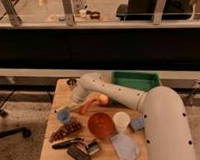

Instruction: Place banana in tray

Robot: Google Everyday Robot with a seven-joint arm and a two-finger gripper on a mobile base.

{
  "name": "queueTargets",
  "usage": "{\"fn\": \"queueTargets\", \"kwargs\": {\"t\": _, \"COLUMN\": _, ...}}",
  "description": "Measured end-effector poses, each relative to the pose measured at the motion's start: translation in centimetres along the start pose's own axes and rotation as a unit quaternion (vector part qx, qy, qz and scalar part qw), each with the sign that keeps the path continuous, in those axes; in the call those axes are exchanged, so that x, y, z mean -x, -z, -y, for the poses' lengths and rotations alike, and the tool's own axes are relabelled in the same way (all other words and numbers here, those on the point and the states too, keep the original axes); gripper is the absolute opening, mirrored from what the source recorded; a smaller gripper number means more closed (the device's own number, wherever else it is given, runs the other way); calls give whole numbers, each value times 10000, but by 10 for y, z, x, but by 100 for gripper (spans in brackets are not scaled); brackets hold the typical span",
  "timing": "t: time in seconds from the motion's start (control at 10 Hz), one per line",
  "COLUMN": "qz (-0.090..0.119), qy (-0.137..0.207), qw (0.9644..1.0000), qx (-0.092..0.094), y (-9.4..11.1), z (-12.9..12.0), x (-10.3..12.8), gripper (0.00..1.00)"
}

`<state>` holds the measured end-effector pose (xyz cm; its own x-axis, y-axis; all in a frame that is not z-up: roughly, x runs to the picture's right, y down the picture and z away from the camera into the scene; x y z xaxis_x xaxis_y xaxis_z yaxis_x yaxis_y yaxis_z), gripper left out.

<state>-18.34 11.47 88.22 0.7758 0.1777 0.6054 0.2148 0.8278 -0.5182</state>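
A thick, smooth, off-white robot arm [144, 100] made of rounded tubular segments, dotted with small dark screw holes. It narrows to a pale gripper [78, 101] above the table's left half.
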Motion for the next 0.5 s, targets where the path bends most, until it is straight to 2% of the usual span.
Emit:
{"fn": "queueTargets", "kwargs": {"t": 0.2, "qz": 21, "qy": 6, "qw": 10000, "qx": -1, "y": 3, "z": -2, "x": 2, "gripper": 0}}
{"fn": "queueTargets", "kwargs": {"t": 0.5, "qz": 49, "qy": 57, "qw": 10000, "qx": -22, "y": 16, "z": -6, "x": 17, "gripper": 0}}
